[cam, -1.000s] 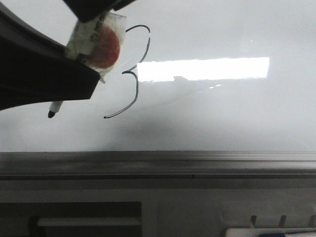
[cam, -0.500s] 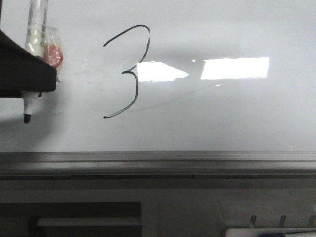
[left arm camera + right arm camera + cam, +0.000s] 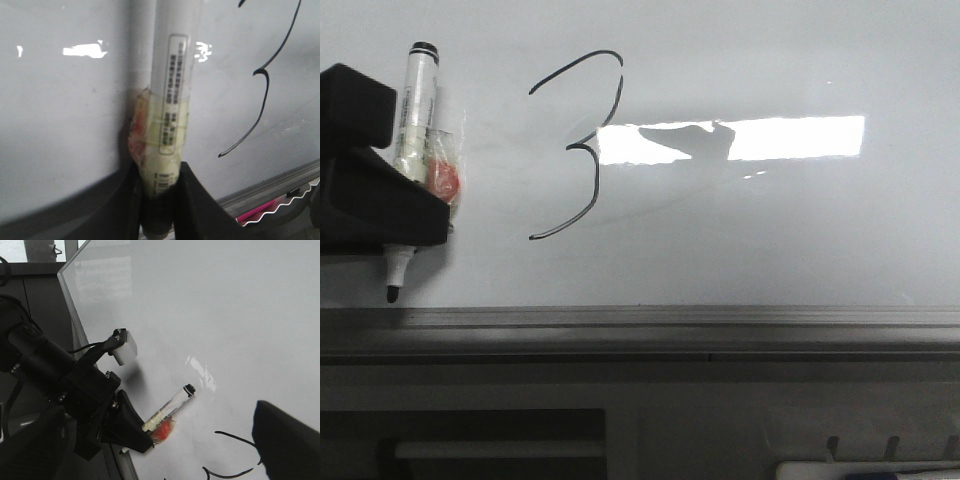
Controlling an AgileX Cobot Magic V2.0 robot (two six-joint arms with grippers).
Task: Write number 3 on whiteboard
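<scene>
The number 3 (image 3: 593,190) stands as a thin black line on the whiteboard (image 3: 770,230), left of the bright reflection. My left gripper (image 3: 405,215) is left of it, shut on a white marker (image 3: 417,110) held upright. The marker's black tip points down, just above the grey bottom rail (image 3: 720,330). In the left wrist view the black fingers (image 3: 195,200) clamp the marker (image 3: 172,75) at its taped part, with a red lump (image 3: 137,130) under the tape and the 3 (image 3: 265,100) beside it. My right gripper (image 3: 158,432) is open and holds nothing, looking at the left gripper (image 3: 132,432) and marker (image 3: 172,402).
A white and dark blue pen (image 3: 260,210) lies in a tray below the rail. A white tray edge (image 3: 865,468) shows at the front right. The board's side edge (image 3: 75,325) runs past the left arm, which carries a small white block (image 3: 125,347).
My left gripper has swung left and down with the marker, away from the 3. The marker now stands upright with its tip near the rail, and the whole 3 is uncovered.
</scene>
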